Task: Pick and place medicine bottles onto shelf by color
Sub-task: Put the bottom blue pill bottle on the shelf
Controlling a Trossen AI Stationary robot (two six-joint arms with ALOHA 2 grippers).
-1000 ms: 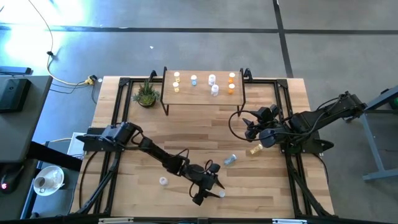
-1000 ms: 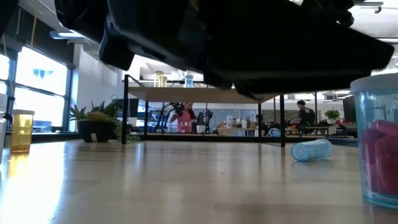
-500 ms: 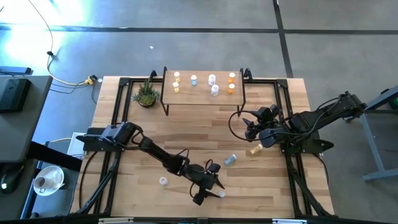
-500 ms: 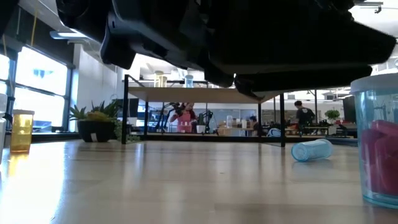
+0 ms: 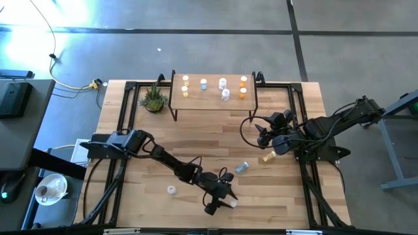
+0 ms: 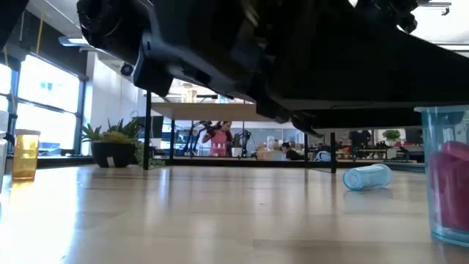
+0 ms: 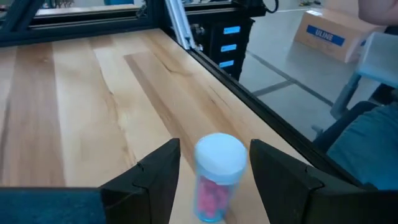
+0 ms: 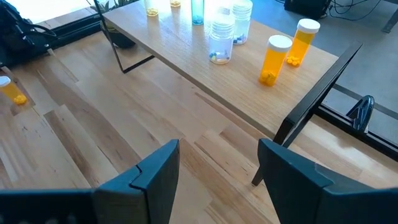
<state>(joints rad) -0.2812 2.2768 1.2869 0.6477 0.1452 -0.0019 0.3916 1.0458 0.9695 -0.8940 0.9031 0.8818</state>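
Note:
A small bottle (image 7: pixel 216 177) with a white cap, clear blue wall and pink pills stands upright on the wooden table (image 5: pixel 196 137) near its front edge. It also shows as the bottle (image 5: pixel 232 203) and, at the picture's right, the bottle (image 6: pixel 448 176). My left gripper (image 7: pixel 214 149) is open, one finger on each side of this bottle, with a gap showing on both sides. In the high view my left gripper (image 5: pixel 221 198) sits low at the front. My right gripper (image 5: pixel 262 134) hangs open at the right, above the table. The shelf (image 5: pixel 213 99) at the far edge carries several bottles.
A blue bottle (image 5: pixel 241 168) lies on its side mid-table. A yellow bottle (image 5: pixel 266 156) lies under the right arm. Another bottle (image 5: pixel 171 190) stands at the front left. A potted plant (image 5: pixel 153 99) stands left of the shelf. Orange bottles (image 8: pixel 277 59) stand at one shelf end.

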